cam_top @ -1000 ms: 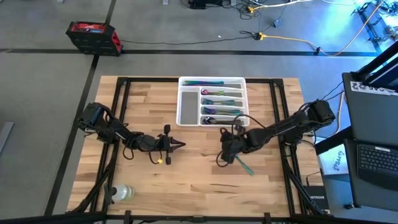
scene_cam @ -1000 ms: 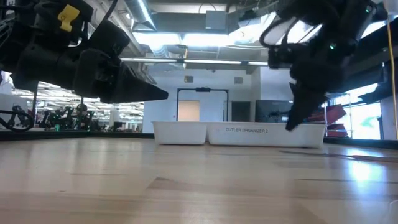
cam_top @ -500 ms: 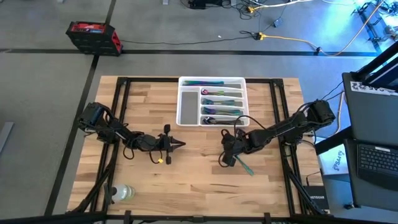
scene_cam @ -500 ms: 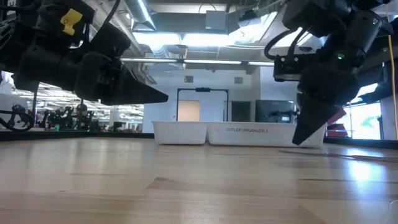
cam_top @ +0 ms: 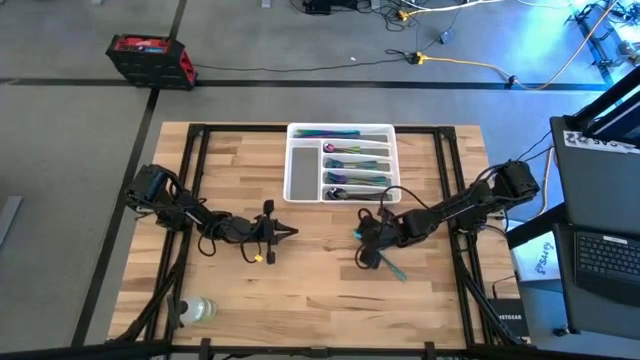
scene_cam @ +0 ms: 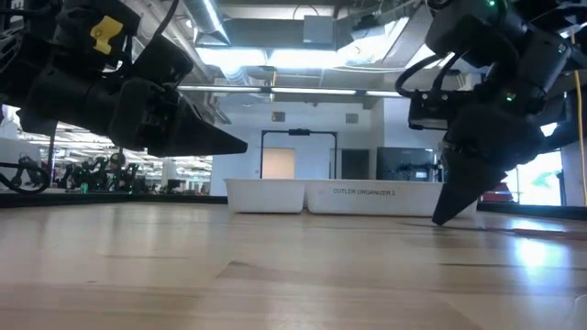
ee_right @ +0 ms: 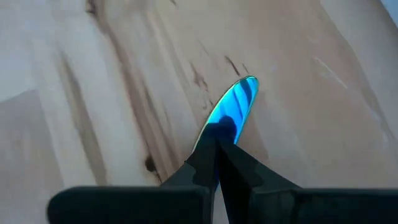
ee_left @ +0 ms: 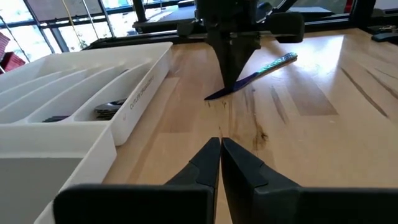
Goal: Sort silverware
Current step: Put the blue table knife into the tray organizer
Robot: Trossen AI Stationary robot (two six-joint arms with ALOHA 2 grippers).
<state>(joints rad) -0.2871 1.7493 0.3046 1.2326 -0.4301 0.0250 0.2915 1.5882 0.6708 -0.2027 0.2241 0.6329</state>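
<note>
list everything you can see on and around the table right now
cutlery organizer tray: one, white, far middle of the table
sorted silverware: several, iridescent, in the tray's slots
knife: one, blue-teal, on the wood right of centre
plastic bottle: one, clear, near left corner
red case: one, on the floor beyond the table
laptop: one, dark, right of the table
left claw: shut, empty, left of centre
right claw: shut, tips at the knife
</note>
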